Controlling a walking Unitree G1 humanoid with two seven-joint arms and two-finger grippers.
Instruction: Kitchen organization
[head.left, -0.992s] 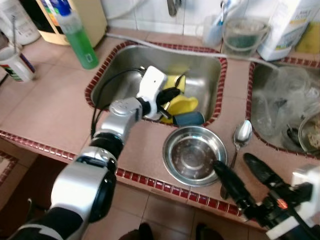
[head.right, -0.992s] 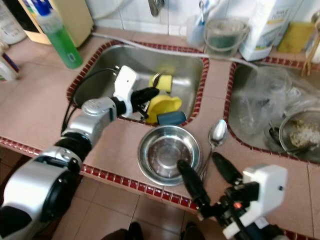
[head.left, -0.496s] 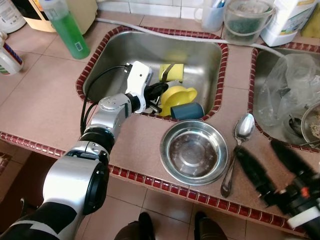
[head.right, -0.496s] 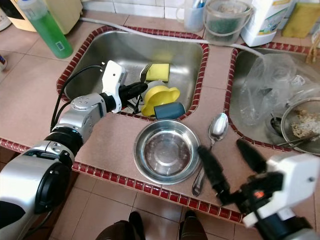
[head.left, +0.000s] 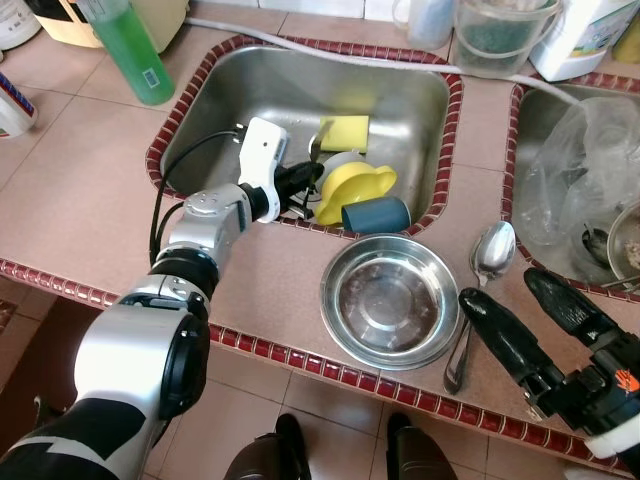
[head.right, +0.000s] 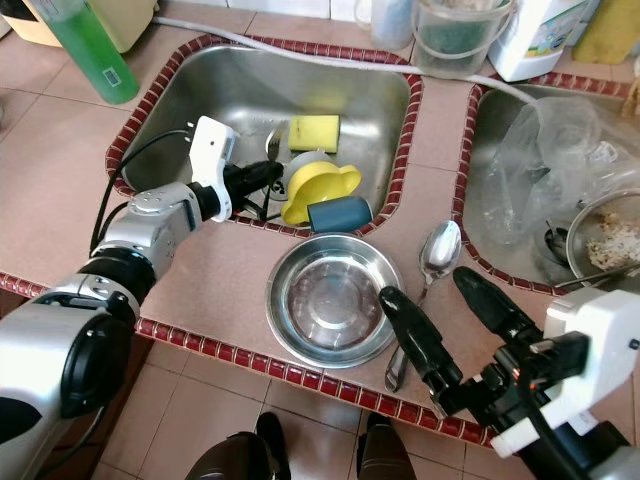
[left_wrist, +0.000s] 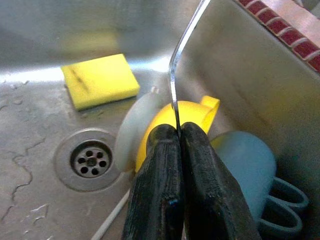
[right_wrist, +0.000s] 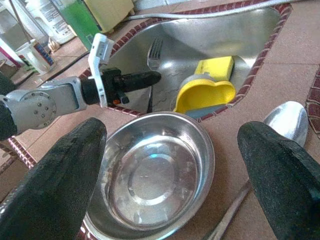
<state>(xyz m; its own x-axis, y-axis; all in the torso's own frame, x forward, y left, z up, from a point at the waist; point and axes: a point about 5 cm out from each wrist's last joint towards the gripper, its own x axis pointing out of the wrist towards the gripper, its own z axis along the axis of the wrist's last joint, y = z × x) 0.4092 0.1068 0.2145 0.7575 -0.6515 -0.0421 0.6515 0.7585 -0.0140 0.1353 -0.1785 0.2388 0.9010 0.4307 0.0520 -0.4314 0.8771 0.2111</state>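
Note:
My left gripper (head.left: 310, 178) reaches down into the steel sink (head.left: 260, 90) and is shut on the thin handle of a fork (left_wrist: 175, 75), whose tines (right_wrist: 154, 50) point up. Beside it in the sink lie a yellow cup (head.left: 355, 185), a blue mug (head.left: 375, 215) and a yellow sponge (head.left: 344, 130). On the counter in front of the sink sits a steel bowl (head.left: 390, 300), with a large spoon (head.left: 490, 255) to its right. My right gripper (head.left: 503, 288) hovers open over the spoon's handle, just right of the bowl, holding nothing.
A green soap bottle (head.left: 125, 45) stands at the back left of the counter. A second sink (head.left: 520, 130) on the right holds a clear plastic bag (head.left: 590, 170) and dishes. Tubs and containers (head.left: 495, 35) line the back wall. The counter's red-tiled front edge (head.left: 300, 360) is near.
The head view has tilted and shifted. My right gripper has moved a little right, from over the bowl's rim to over the spoon. The left gripper stays shut on the fork.

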